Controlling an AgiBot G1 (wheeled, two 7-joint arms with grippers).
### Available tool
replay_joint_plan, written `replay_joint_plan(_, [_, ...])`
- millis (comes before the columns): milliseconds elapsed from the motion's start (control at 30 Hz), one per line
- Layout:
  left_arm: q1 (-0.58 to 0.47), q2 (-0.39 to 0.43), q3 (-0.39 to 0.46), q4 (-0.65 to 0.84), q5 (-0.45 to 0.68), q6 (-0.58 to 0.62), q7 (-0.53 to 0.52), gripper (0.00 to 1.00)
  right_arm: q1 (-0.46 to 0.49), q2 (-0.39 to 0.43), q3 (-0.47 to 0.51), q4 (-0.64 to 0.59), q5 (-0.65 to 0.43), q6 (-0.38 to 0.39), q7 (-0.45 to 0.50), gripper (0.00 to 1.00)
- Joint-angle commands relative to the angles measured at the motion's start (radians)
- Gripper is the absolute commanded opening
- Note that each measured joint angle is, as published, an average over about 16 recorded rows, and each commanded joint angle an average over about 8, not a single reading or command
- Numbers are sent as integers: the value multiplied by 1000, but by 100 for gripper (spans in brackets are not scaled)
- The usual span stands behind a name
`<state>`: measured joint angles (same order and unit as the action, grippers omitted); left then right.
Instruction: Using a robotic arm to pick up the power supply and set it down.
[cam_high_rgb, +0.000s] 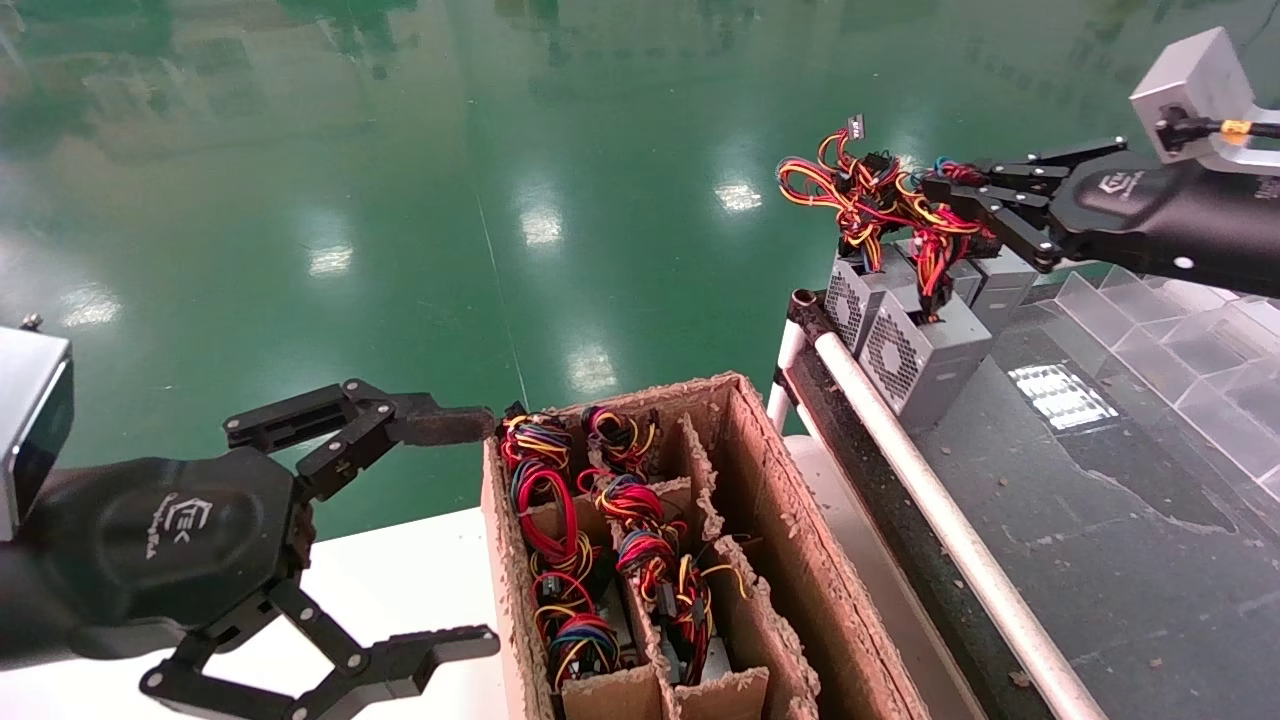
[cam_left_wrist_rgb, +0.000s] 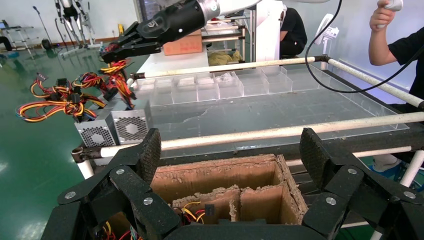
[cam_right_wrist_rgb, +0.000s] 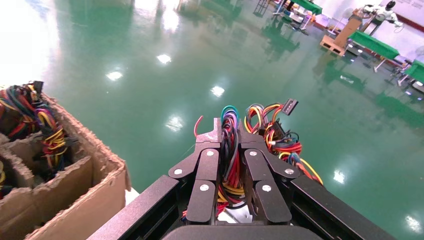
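- I see the conveyor table (cam_high_rgb: 1100, 560) on the right side, a dark surface with a white rail along its near edge and clear plastic dividers (cam_high_rgb: 1190, 340) at its far right part.
- The cardboard box (cam_high_rgb: 790, 530) stands just beside the table's left edge, on a white surface. Its cardboard partitions make compartments, and I see bundles of red, yellow and blue wires (cam_high_rgb: 560, 530) in them.
- My left gripper (cam_high_rgb: 440, 530) hangs at the left side of the box, near its left wall. Its two fingers are spread wide and nothing is between them.
- My right gripper (cam_high_rgb: 950, 195) reaches over the far left corner of the table. Its fingers are pressed together on the wire bundle (cam_right_wrist_rgb: 231, 150) of a power supply (cam_high_rgb: 925, 355); the right wrist view shows the coloured wires pinched between the two fingers.
- That grey power supply stands at the far left corner of the table, vent face toward the box, touching other identical units (cam_high_rgb: 865, 290). I cannot tell if it is lifted or resting on the table.
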<state>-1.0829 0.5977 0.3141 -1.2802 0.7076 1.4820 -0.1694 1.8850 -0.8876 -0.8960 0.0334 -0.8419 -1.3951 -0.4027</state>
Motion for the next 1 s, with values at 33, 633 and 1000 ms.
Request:
replay_joint_plan(33, [0, 0, 0, 0, 0, 0, 0, 100, 3, -12, 0, -6, 0, 12, -4, 0])
replay_joint_plan(633, [0, 0, 1, 0, -1, 0, 0, 100, 0, -46, 4, -30, 5, 80, -35, 100])
replay_joint_plan(1000, [0, 0, 1, 0, -1, 0, 1, 100, 7, -46, 4, -31, 5, 78, -27, 100])
